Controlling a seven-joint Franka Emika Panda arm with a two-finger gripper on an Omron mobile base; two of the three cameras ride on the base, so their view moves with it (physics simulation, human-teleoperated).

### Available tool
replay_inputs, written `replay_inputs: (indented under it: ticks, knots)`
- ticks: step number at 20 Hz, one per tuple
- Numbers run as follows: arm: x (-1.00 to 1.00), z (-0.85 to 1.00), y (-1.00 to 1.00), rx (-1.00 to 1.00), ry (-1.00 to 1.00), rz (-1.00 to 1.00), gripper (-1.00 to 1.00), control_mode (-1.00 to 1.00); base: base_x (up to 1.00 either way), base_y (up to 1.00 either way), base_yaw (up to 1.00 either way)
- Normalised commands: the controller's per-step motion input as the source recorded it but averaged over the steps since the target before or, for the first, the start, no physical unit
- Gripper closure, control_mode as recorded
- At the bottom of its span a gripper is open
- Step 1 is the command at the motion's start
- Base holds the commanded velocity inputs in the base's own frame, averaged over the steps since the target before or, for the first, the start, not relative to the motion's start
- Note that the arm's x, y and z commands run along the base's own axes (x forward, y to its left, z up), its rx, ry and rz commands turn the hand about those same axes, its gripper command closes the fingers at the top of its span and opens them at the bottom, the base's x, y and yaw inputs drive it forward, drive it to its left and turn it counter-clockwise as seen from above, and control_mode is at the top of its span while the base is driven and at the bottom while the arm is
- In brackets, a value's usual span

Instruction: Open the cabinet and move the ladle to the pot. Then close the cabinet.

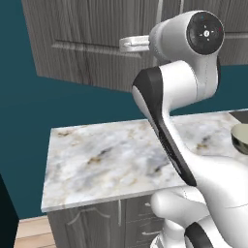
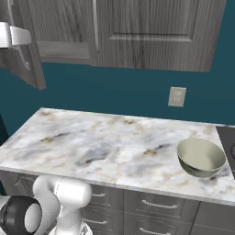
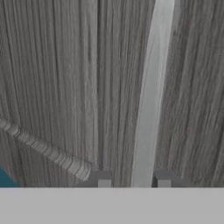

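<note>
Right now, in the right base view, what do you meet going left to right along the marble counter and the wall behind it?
White robot arm joint with dark cap at the near left → bare veined marble countertop → pale square wall outlet on the teal wall → round grey-olive metal pot → dark stovetop edge.

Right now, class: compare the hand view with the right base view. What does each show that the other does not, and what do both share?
Hand view alone: the tool close against a cabinet door, its fingertips either side of a slim silver bar handle.

Right base view alone: the marble counter, the pot resting on it at the right, a wall outlet, and drawers below.

Both: the dark grey wood-grain cabinet and a vertical silver handle.
</note>
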Motion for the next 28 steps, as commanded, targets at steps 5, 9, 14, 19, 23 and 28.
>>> replay_inputs:
  ticks: [5, 9, 14, 19, 23, 28]
  knots:
    - [-0.49, -0.03, 0.60, 0.00, 0.13, 0.00, -1.00, -1.00, 0.00, 0.00, 0.00]
    - [-0.43, 0.00, -0.17, 0.01, 0.06, -0.05, -1.00, -1.00, 0.00, 0.00, 0.00]
    - [-0.69, -0.01, -0.96, 0.06, 0.06, -0.11, -1.00, -1.00, 0.00, 0.00, 0.00]
    - [-0.46, -0.01, -1.00, 0.18, 0.03, -0.13, -1.00, -1.00, 0.00, 0.00, 0.00]
    - [0.13, -0.17, -0.91, 0.36, 0.11, -0.01, -1.00, -1.00, 0.00, 0.00, 0.00]
    - [0.60, -0.51, -0.34, 0.45, 0.14, 0.10, -1.00, -1.00, 0.00, 0.00, 0.00]
